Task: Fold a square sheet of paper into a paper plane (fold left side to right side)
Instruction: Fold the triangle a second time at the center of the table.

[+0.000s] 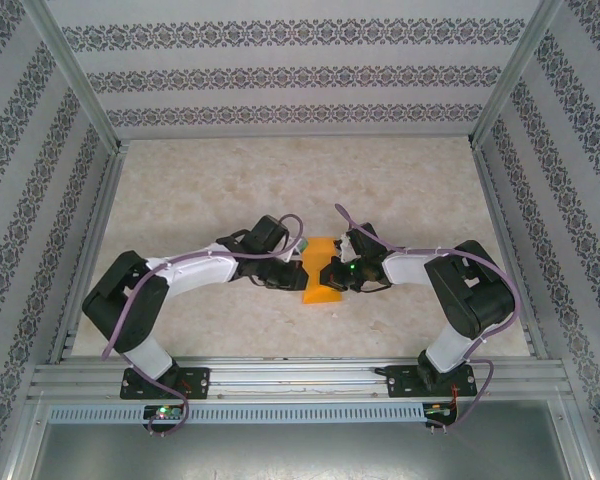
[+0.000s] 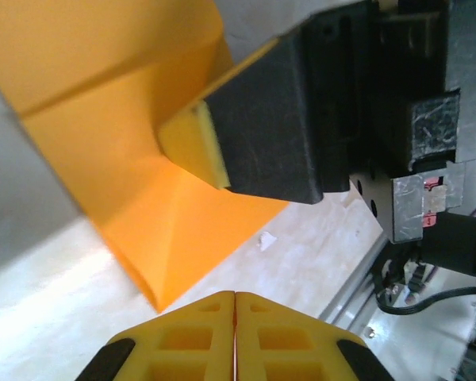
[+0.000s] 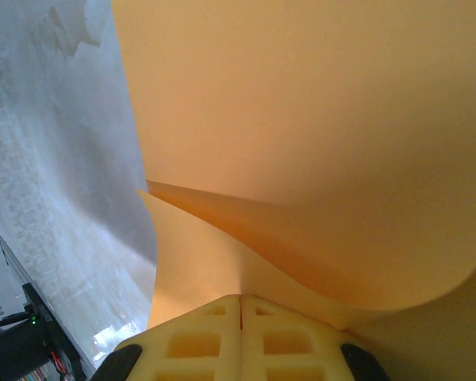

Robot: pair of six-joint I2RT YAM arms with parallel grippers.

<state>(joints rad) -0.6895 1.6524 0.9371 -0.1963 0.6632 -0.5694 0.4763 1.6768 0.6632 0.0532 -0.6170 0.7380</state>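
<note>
Top external view: the folded orange sheet of paper (image 1: 318, 285) lies on the table (image 1: 230, 190) between the two arms. The left gripper (image 1: 280, 279) is at its left edge and the right gripper (image 1: 338, 275) at its right edge.

Left wrist view: the left gripper (image 2: 236, 295) has its yellow fingers pressed together with nothing between them. The sheet (image 2: 143, 206), with creases, lies just ahead, and one black finger (image 2: 262, 135) of the right gripper rests on it.

Right wrist view: the right gripper (image 3: 240, 300) is closed tight on the sheet (image 3: 301, 119), which curls up over its fingers.
</note>
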